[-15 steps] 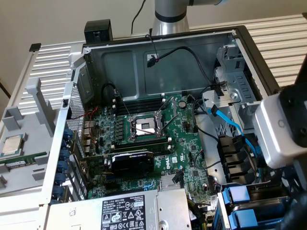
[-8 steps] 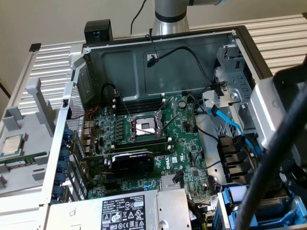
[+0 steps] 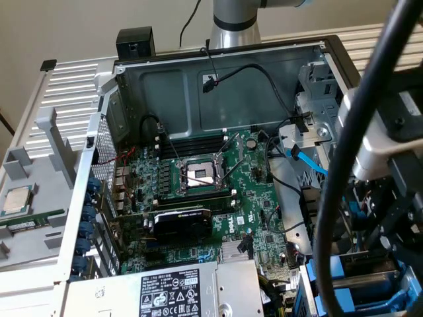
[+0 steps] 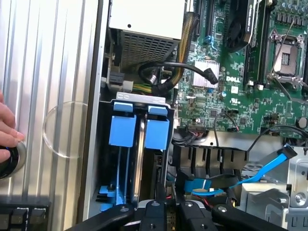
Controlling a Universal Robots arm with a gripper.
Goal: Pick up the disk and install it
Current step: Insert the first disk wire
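Disk (image 4: 140, 163) standing on edge in the drive bay, tool close to it.
We see the tool (image 4: 173, 212) near the bay, but we cannot tell how wide it stands or whether it touches the disk. The disk shows as a thin silver edge between two blue tabs (image 4: 122, 130), beside the motherboard (image 4: 250, 91), inside the open case (image 3: 231, 86).

Exterior view: arm (image 3: 234, 23) cut off by the top edge. Thick black cable (image 3: 344, 172) close to the lens, blurred, hides much of the case's drive-bay side. Power supply label (image 3: 173, 298) cut by the bottom edge, print too small to read.

Wrist view: hand (image 4: 166, 219) cropped at the picture's edge, covering the near ends of two blue carriers (image 4: 139, 130). Person's fingers (image 4: 8, 129) and keyboard (image 4: 21, 217) cropped too.
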